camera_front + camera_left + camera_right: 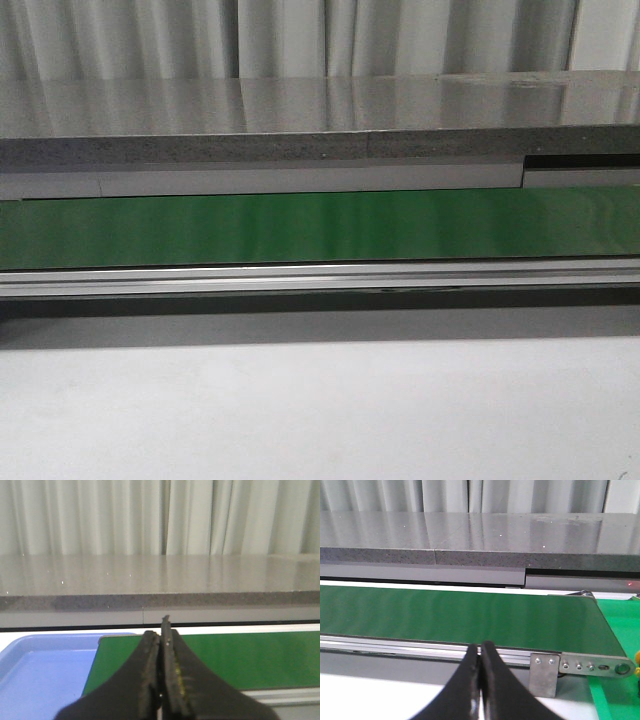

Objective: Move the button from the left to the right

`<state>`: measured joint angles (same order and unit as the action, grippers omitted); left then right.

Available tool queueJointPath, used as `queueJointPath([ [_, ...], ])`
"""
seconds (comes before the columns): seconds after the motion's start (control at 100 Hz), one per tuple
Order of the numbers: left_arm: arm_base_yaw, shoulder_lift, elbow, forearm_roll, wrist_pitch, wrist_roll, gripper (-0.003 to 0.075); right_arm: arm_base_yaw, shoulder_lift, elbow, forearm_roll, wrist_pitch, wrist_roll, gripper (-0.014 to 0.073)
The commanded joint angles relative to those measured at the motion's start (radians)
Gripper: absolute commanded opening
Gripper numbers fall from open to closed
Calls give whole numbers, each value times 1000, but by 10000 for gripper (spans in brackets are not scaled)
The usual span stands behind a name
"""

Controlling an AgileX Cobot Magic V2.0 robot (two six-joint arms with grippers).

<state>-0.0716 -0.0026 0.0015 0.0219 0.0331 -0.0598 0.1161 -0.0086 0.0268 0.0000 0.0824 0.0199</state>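
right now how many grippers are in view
2. The left gripper, shut, shows in the left wrist view, with the blue tray and green belt beyond it. The right gripper, shut, shows in the right wrist view. Neither appears in the front view.

surface: white table | on it: green conveyor belt, blue tray

All views face the green belt (wrists nearer).

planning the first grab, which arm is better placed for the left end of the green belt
Left, likely: its shut gripper faces the blue tray at the belt's left end; no button visible.
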Motion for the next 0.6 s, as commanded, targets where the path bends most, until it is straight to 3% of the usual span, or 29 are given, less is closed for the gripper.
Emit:
queueJointPath([
  [0.0,-5,-28,46,3,-33,-9,-21,-1,-22,-16,-14,-74,1,-68],
  [0.59,-5,-30,46,3,-40,-9,-21,-1,-22,-16,-14,-74,1,-68],
])
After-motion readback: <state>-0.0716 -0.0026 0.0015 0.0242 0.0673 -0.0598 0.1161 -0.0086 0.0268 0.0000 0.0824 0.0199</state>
